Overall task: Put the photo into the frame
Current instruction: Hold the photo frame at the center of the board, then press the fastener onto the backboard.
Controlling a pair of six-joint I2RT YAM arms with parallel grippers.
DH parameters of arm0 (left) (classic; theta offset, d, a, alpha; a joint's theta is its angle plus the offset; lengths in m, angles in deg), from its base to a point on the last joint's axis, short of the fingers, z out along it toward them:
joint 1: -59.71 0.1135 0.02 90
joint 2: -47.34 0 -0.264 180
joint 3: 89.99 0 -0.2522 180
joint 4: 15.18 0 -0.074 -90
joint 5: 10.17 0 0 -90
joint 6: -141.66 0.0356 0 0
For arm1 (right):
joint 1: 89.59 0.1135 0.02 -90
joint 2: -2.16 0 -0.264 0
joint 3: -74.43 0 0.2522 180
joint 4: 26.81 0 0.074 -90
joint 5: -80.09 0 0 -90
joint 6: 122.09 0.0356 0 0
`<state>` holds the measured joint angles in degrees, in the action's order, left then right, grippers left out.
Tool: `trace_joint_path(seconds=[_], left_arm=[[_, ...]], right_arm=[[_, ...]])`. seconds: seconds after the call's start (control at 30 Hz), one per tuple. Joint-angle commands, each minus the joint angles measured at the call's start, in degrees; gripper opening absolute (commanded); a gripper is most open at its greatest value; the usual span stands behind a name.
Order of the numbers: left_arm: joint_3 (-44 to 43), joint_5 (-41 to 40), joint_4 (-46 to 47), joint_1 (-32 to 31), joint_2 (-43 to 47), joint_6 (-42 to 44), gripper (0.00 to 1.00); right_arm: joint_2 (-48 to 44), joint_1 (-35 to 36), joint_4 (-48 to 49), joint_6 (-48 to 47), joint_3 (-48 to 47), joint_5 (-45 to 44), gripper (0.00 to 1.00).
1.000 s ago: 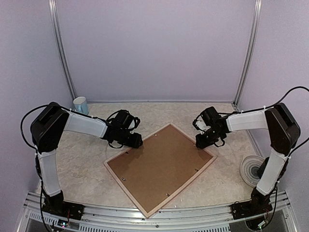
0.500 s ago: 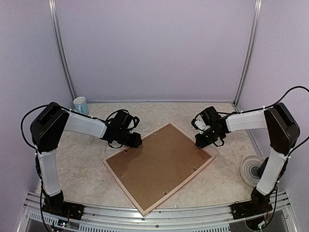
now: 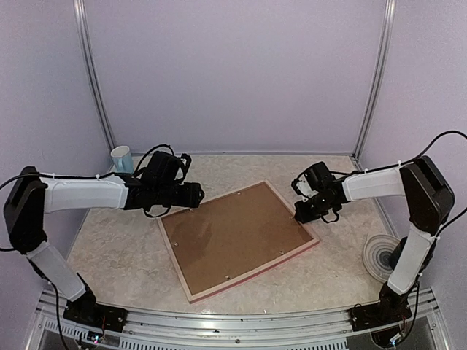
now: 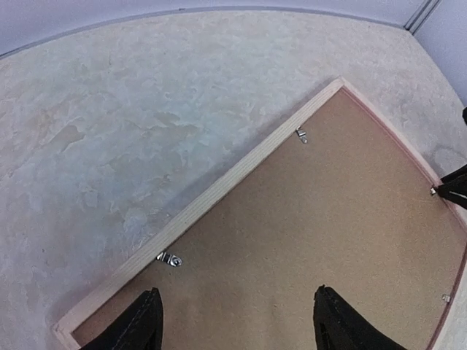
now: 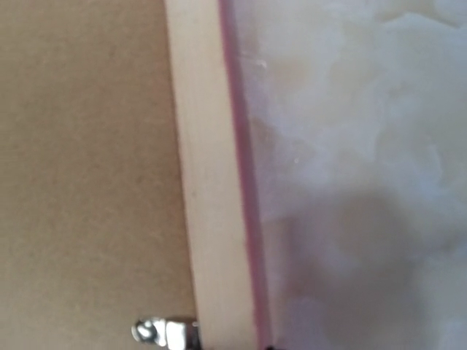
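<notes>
Two arms: mine, bolted at the near edge of the bench (image 3: 124, 248), both reaching in toward one item.
Frame (image 3: 255, 270): lay flat and face down near the middle of the bench, turned a little askew. The pale wood back was uppermost, and the pink face showed only as a thin line along the near and right edges.
Backing board (image 3: 233, 237): brown, filling the frame's opening from rail to rail.
Metal clips (image 4: 168, 258): small tabs seated on the board just inside the rails; another one (image 5: 164, 332) showed in my right wrist view.
Left fingers (image 3: 191, 194): released, spread wide with nothing between them. Both fingertips (image 4: 146, 324) were poised over the board beside the frame's far left corner.
Right fingers (image 3: 305, 214): down at the frame's right rail (image 5: 211, 182), just beside a clip. They were gripping the rail, though my wrist view showed only rail, pink edge, bench, board and a clip.
Cup (image 3: 121, 157): pale blue, upright at the far left of the bench, well apart from the frame.
Round disc (image 3: 381, 255): pale, lying by my right arm's base.
</notes>
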<state>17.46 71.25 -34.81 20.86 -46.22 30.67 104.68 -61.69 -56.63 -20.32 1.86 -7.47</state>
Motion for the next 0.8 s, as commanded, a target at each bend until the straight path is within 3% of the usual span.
trace_joint_path(seconds=[0.0, 0.3, 0.77], left_arm=[[5.57, -4.29, -5.19, -1.55, 6.81, -6.07, 0.70], [15.40, -3.53, -7.20, 2.18, 11.17, -9.15, 0.70], [14.35, -0.07, -1.44, 6.23, 1.20, -8.39, 0.63]], right_arm=[[0.55, 0.07, 2.02, 7.11, 3.30, 0.99, 0.01], [-2.81, 0.07, 8.44, 13.92, 9.45, 0.49, 0.00], [-4.67, 0.11, 11.36, 15.71, 13.00, 0.38, 0.00]])
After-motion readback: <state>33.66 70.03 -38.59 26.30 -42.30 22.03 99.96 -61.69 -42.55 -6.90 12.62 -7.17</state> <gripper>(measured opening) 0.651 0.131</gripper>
